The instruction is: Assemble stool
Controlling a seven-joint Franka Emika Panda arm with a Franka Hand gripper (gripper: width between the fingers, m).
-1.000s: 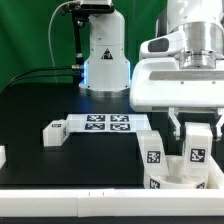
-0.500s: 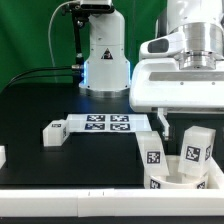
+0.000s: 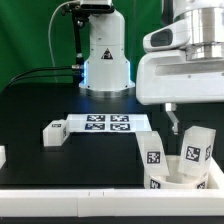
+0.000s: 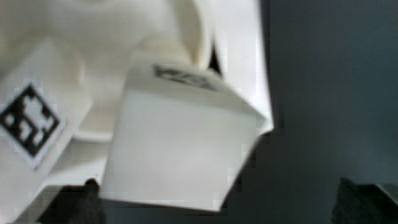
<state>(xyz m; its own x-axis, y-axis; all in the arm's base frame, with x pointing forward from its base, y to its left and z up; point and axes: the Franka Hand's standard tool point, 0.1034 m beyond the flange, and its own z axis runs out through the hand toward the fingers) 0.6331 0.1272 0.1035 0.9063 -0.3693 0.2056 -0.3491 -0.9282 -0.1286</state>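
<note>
The stool's round white seat (image 3: 186,178) lies at the exterior view's lower right, with two tagged white legs standing in it: one (image 3: 152,152) toward the left, one (image 3: 197,146) leaning at the right. My gripper (image 3: 190,116) hangs open just above the right leg, touching nothing. In the wrist view the leg (image 4: 178,145) and the seat's wall (image 4: 45,110) lie below my gripper (image 4: 217,206); the dark fingertips (image 4: 71,205) are spread wide with nothing held. A loose leg (image 3: 52,131) lies on the black table at the left.
The marker board (image 3: 110,123) lies mid-table. Another white part (image 3: 2,156) shows at the left edge. A white border rail (image 3: 80,202) runs along the front. The arm's base (image 3: 105,60) stands behind.
My gripper has let go of the right leg and moved sideways and slightly up from it. The leg stays leaning in the seat.
</note>
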